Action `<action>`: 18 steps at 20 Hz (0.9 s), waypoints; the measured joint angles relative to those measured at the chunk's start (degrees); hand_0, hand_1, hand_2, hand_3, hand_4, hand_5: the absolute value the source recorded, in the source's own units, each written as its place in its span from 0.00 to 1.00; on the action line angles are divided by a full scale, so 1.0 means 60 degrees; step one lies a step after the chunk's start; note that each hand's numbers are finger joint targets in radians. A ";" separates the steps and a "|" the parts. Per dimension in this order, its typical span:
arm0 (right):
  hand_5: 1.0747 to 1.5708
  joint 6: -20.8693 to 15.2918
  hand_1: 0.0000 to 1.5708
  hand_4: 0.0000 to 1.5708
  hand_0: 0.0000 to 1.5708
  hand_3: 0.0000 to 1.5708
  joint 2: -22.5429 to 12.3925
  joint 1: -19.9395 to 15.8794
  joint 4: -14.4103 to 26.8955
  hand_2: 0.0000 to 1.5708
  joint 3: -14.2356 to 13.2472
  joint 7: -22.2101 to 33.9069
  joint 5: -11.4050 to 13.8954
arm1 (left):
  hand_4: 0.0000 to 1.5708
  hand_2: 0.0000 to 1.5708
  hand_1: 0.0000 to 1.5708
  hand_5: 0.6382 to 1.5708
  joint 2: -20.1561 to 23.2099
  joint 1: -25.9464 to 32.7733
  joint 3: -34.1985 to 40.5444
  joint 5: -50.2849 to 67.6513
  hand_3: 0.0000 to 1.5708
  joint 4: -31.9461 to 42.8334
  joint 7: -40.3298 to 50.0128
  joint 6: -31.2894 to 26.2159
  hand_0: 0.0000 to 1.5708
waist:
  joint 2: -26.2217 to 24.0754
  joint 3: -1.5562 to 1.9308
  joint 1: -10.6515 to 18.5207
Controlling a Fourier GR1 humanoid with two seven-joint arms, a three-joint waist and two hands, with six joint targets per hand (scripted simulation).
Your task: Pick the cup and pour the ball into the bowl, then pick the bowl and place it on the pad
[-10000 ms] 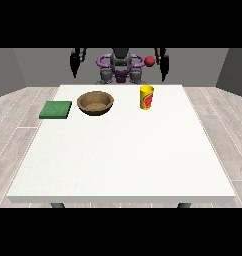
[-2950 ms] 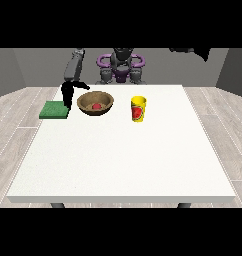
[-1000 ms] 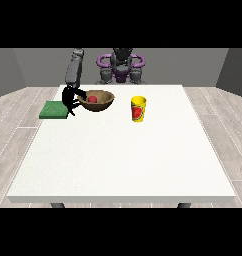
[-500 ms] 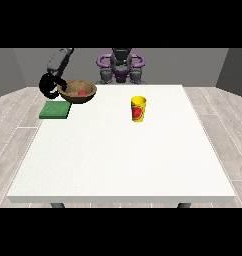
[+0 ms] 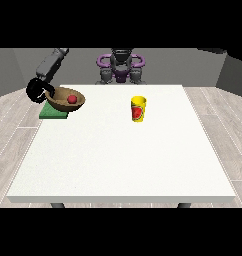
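The pouring step looks done: the red ball [image 5: 72, 99] sits inside the brown bowl [image 5: 66, 99], and the yellow cup [image 5: 138, 109] stands upright on the white table [image 5: 123, 155], well apart from the bowl, at about 3 o'clock from it. The step in hand is the second one — carrying the bowl to the green pad [image 5: 52, 113]. The hand at the view's left [image 5: 38, 90] is curled round the bowl's rim on its 9 o'clock side, and the bowl hangs tilted, its 3 o'clock edge a little lower, above the pad's 12-to-2 o'clock part. Whether its base touches the pad cannot be told from this view; it appears to hover just over it, overlapping the pad's far right corner rather than its middle. The other arm is partly in view at the top right of the picture. By my reading, the next move calls for bringing the bowl toward 7 o'clock so it centres over the pad, levelling it so the ball does not roll out over the low edge, then lowering it until the base rests flat — only then should the hand let go and draw clear at 9 o'clock.
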 measured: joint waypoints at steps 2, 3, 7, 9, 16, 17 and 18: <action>1.00 0.0238 1.00 0.63 1.00 0.24 -0.0275 -0.0104 0.0370 1.00 -0.0198 -0.0420 -0.0052 | 0.43 0.00 0.00 0.99 0.0025 -0.0039 0.0030 0.0011 0.00 -0.0189 -0.0117 0.0099 0.00 | 0.0365 0.0005 0.0003; 1.00 0.0309 1.00 0.63 1.00 0.11 -0.0388 -0.0141 0.0585 1.00 -0.0296 -0.0731 -0.0046 | 0.43 0.00 0.00 0.99 0.0073 -0.0102 0.0069 0.0068 0.00 -0.0336 -0.0075 0.0179 0.00 | 0.0575 0.0010 -0.0001; 1.00 0.0610 1.00 0.61 1.00 0.00 -0.0811 -0.0191 0.1522 1.00 -0.0621 -0.1865 0.0009 | 0.43 0.00 0.00 0.98 0.0228 -0.0141 0.0281 0.0408 0.00 -0.1054 0.0128 0.0346 0.00 | 0.1243 0.0024 0.0082; 1.00 0.0830 1.00 0.63 1.00 0.00 -0.1101 -0.0222 0.1966 1.00 -0.0737 -0.2260 0.0046 | 0.44 0.00 0.00 0.99 0.0220 -0.0022 0.0364 0.0580 0.00 -0.1440 0.0340 0.0476 0.00 | 0.1378 0.0027 0.0047; 1.00 0.1472 1.00 0.62 1.00 0.00 -0.2001 -0.0426 0.3052 1.00 -0.0933 -0.2970 0.0180 | 0.44 0.00 0.00 0.99 0.0260 0.0523 0.0769 0.1120 0.00 -0.2220 0.0644 0.0552 0.00 | 0.1652 0.0023 0.0017; 1.00 0.1470 1.00 0.62 1.00 0.06 -0.1997 -0.0463 0.3113 1.00 -0.0902 -0.2958 0.0209 | 0.44 0.00 0.00 0.98 0.0248 0.0571 0.0762 0.1130 0.00 -0.2174 0.0625 0.0529 0.00 | 0.1607 0.0018 0.0011; 1.00 0.1474 1.00 0.62 1.00 0.23 -0.2010 -0.0523 0.3155 1.00 -0.0856 -0.2897 0.0248 | 0.44 0.00 0.00 0.98 0.0280 0.0568 0.0761 0.1153 0.00 -0.2096 0.0660 0.0541 0.00 | 0.1545 0.0015 -0.0010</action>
